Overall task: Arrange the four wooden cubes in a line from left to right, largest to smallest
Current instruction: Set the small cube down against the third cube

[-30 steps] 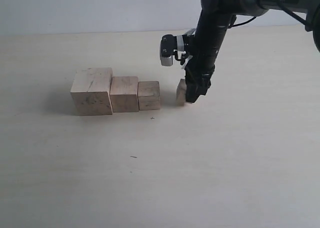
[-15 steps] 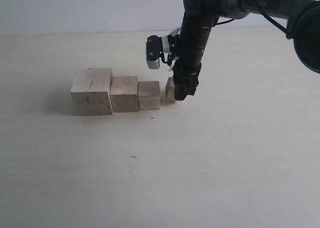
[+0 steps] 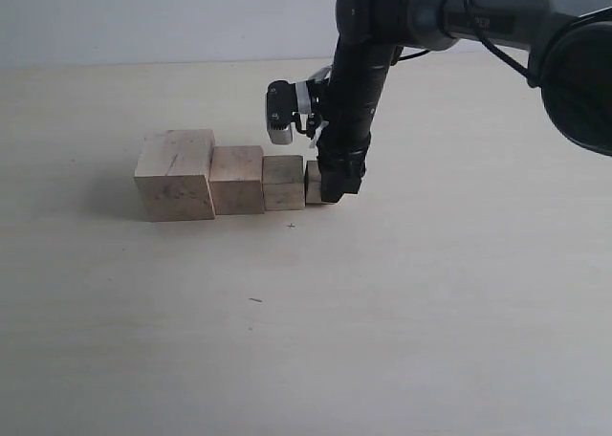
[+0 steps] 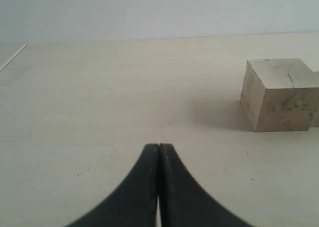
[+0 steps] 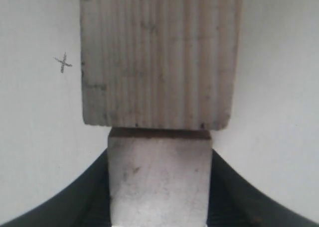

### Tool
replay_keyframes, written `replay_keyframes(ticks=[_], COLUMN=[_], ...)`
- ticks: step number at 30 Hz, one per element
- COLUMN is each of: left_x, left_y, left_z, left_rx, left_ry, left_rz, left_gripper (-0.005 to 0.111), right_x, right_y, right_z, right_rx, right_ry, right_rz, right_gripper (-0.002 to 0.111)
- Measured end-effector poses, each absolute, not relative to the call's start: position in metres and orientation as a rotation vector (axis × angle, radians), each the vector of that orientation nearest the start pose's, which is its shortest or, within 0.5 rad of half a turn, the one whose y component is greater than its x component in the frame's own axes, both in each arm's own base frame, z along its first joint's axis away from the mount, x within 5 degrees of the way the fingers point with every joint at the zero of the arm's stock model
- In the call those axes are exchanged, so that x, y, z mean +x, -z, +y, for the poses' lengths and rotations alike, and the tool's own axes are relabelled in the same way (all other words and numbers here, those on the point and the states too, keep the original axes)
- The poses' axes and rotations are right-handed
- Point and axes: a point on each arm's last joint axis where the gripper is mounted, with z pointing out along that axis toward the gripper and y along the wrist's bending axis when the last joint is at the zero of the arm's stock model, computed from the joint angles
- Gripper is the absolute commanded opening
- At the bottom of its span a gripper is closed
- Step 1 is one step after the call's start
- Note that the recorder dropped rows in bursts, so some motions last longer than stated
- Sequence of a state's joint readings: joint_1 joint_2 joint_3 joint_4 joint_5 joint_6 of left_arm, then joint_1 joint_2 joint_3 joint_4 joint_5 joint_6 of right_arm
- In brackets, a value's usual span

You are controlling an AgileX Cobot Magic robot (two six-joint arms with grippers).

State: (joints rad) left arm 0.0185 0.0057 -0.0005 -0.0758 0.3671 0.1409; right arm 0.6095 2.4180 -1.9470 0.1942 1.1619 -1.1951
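Four pale wooden cubes stand in a row on the table. The largest cube point(image 3: 175, 174), with dark scribbles, is at the left and also shows in the left wrist view point(image 4: 280, 93). To its right come the second cube point(image 3: 237, 179) and the third cube point(image 3: 283, 182). The smallest cube point(image 3: 313, 182) is at the right end, against the third. My right gripper point(image 3: 332, 185) is shut on the smallest cube point(image 5: 159, 179), which sits just before the third cube point(image 5: 158, 57). My left gripper point(image 4: 159, 148) is shut and empty, away from the row.
A small pencil cross point(image 3: 292, 226) is marked on the pale tabletop point(image 3: 402, 302) just in front of the row, also seen as a cross point(image 5: 63, 63) in the right wrist view. A table edge point(image 4: 12, 57) shows in the left wrist view.
My right gripper has slid left with the smallest cube, closing the gap until the cube stands against the third cube. The other three cubes have not moved.
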Motion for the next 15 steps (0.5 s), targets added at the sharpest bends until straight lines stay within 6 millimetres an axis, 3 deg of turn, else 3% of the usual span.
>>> replay_keyframes(ticks=[6, 12, 15], left_x=[0.0533, 0.0533, 0.0533], left_y=[-0.1801, -0.1801, -0.1801], left_z=[-0.0015, -0.0015, -0.0015], left_rx=[0.067, 0.067, 0.067], left_ry=[-0.036, -0.036, -0.036], left_rz=[1.854, 1.854, 1.854], left_gripper=[0.000, 0.000, 0.000], right_x=[0.3856, 0.3858, 0.3855], right_y=[-0.1180, -0.1180, -0.1161], right_z=[0.2888, 0.2889, 0.2892], right_rx=[-2.289, -2.249, -2.241], right_ry=[-0.249, -0.250, -0.259], right_rz=[2.016, 2.062, 2.077], right_gripper=[0.010, 0.053, 0.062])
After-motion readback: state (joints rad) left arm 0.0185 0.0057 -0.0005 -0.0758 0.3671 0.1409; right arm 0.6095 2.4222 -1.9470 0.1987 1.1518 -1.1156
